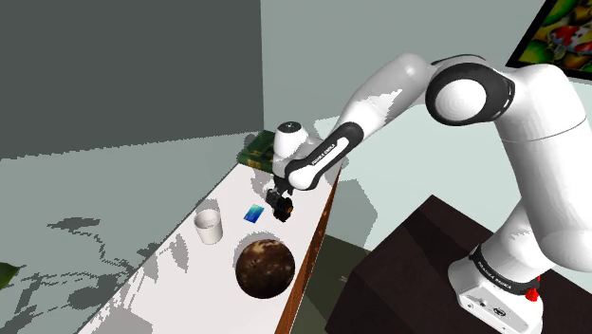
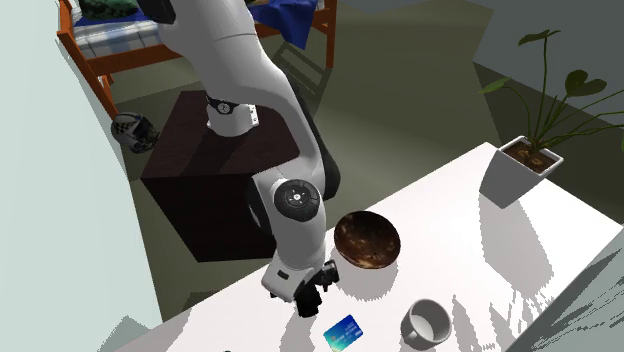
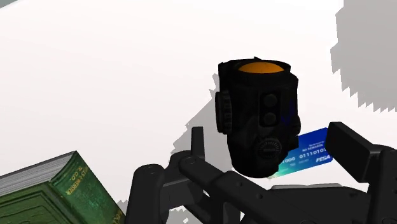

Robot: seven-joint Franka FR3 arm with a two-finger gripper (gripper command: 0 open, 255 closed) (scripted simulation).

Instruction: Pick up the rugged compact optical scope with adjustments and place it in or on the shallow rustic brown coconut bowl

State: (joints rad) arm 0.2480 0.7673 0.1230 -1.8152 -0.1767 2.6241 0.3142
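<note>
The scope (image 3: pixel 257 118) is a stubby black tube with side knobs and an orange lens facing the wrist camera. It sits on the white table (image 1: pixel 171 275) between the fingers of my open gripper (image 3: pixel 277 149). A gap shows on each side of it, so neither finger touches it. My gripper (image 1: pixel 280 207) hangs low over the table near its right edge in the shoulder view, just beyond the brown coconut bowl (image 1: pixel 264 268). In the second exterior view my gripper (image 2: pixel 308 300) is a short way left of the bowl (image 2: pixel 367 240).
A blue card (image 1: pixel 253 213) lies right beside the gripper, and a white mug (image 1: pixel 209 226) stands further left. A green book (image 1: pixel 258 150) lies at the table's far end. A potted plant (image 2: pixel 518 170) stands at the opposite end. The table edge is close to the bowl.
</note>
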